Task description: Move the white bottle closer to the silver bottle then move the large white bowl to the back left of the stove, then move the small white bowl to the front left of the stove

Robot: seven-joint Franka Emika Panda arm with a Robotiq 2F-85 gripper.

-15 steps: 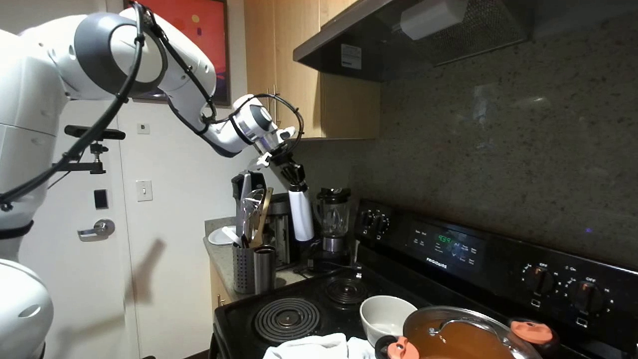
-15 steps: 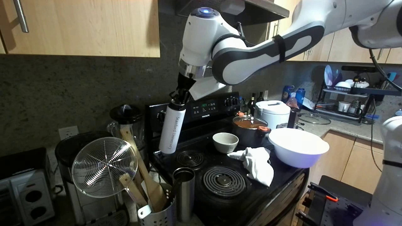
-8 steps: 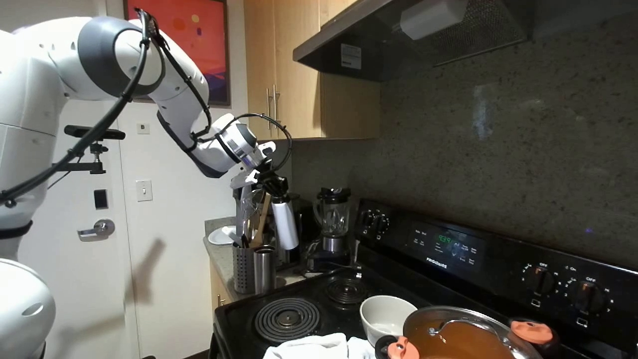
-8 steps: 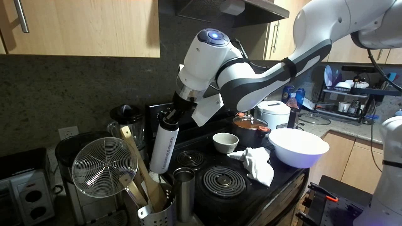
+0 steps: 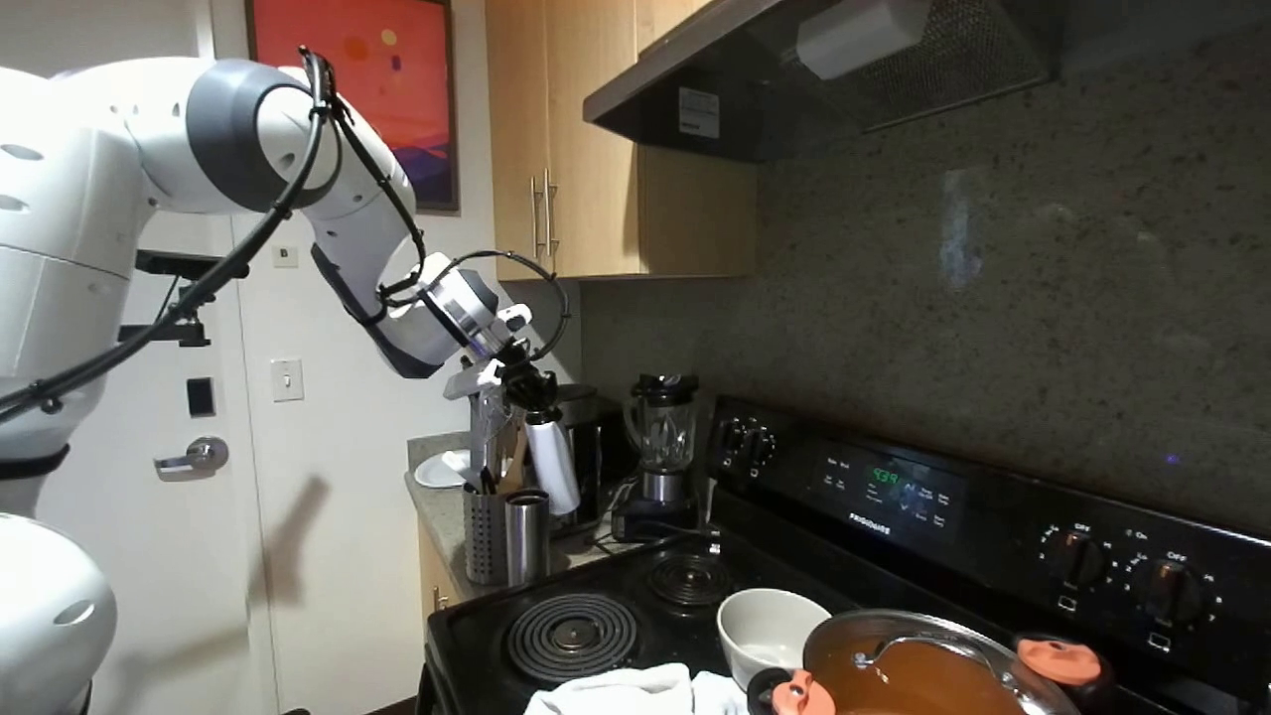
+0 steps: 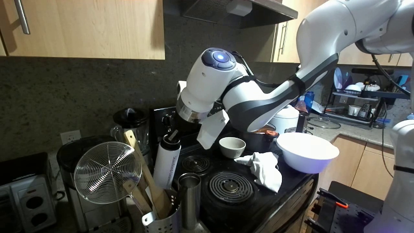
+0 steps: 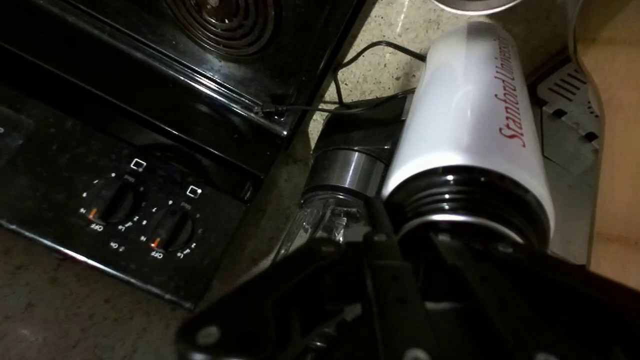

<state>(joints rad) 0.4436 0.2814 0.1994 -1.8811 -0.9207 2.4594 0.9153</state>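
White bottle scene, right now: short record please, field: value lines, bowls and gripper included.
gripper: shut on the white bottle at its top
bottle pose: tilted
silver bottle: upright, beside the utensil holder
large white bowl: on the stove, not at back left
small white bowl: on the stove, near the lidded pot
white cloth: crumpled, on the stove

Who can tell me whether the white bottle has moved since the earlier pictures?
Yes. In an exterior view, the white bottle has moved downward and toward picture-left, away from the blender, which stays in place.
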